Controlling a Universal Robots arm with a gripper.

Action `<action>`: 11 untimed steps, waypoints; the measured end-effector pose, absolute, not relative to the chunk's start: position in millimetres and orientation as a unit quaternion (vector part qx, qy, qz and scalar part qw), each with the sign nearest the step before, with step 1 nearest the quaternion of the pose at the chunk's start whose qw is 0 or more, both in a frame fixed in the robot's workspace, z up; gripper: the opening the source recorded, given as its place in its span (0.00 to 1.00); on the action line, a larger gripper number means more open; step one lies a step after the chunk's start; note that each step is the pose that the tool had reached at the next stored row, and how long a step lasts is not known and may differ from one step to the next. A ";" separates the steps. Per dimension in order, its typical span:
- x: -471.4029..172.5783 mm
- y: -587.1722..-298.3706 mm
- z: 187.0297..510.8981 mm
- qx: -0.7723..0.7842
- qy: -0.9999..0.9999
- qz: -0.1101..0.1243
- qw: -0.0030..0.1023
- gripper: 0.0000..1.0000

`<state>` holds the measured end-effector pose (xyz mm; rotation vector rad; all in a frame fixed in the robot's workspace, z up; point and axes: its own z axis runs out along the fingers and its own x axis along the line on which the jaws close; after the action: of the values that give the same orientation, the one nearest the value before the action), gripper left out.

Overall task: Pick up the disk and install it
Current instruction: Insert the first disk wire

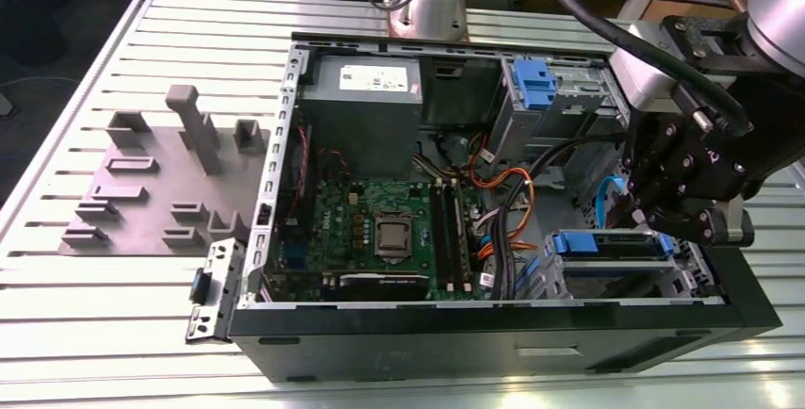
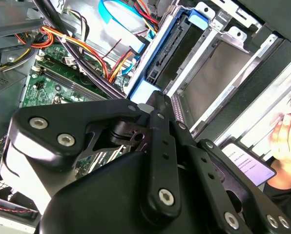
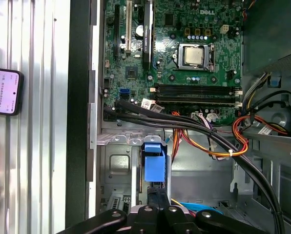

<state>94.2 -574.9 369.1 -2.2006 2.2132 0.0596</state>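
Observation:
The disk (image 1: 610, 244) sits edge-on in the drive cage at the front corner of the open computer case (image 1: 503, 338), on the exterior view's right. Its blue carrier end (image 3: 153, 163) and connector edge (image 2: 167, 48) show in the wrist views. My gripper (image 1: 663, 228) hangs just over the disk's outer end. Its fingers are drawn together into a narrow tip (image 3: 155, 195) right at the blue carrier end (image 2: 144, 90), not around it. Whether the tip touches the carrier is not clear.
Orange, yellow and black cables (image 3: 218, 141) run beside the cage. The motherboard (image 1: 377, 230), a grey power supply (image 1: 365, 89) and a blue latch (image 1: 534, 84) fill the case. A grey fixture (image 1: 164, 173) lies on the slatted table. A phone (image 3: 4, 91) and a person's hand (image 2: 287, 141) are beside the case.

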 end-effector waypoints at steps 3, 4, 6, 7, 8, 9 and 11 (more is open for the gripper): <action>94.2 -574.9 369.2 -0.705 0.709 0.019 0.010 0.11; 94.2 -574.9 369.2 -0.705 0.709 0.019 0.010 0.11; 94.2 -574.9 369.3 -0.705 0.709 0.019 0.010 0.11; 94.2 -574.9 369.3 -0.705 0.709 0.019 0.010 0.11; 94.2 -574.9 369.4 -0.705 0.709 0.019 0.010 0.11; 94.5 -574.8 369.4 -0.705 0.709 0.019 0.010 0.11; 96.5 -574.8 369.1 -0.705 0.709 0.019 0.010 0.11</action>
<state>96.5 -574.8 369.1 -2.2010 2.2138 0.0606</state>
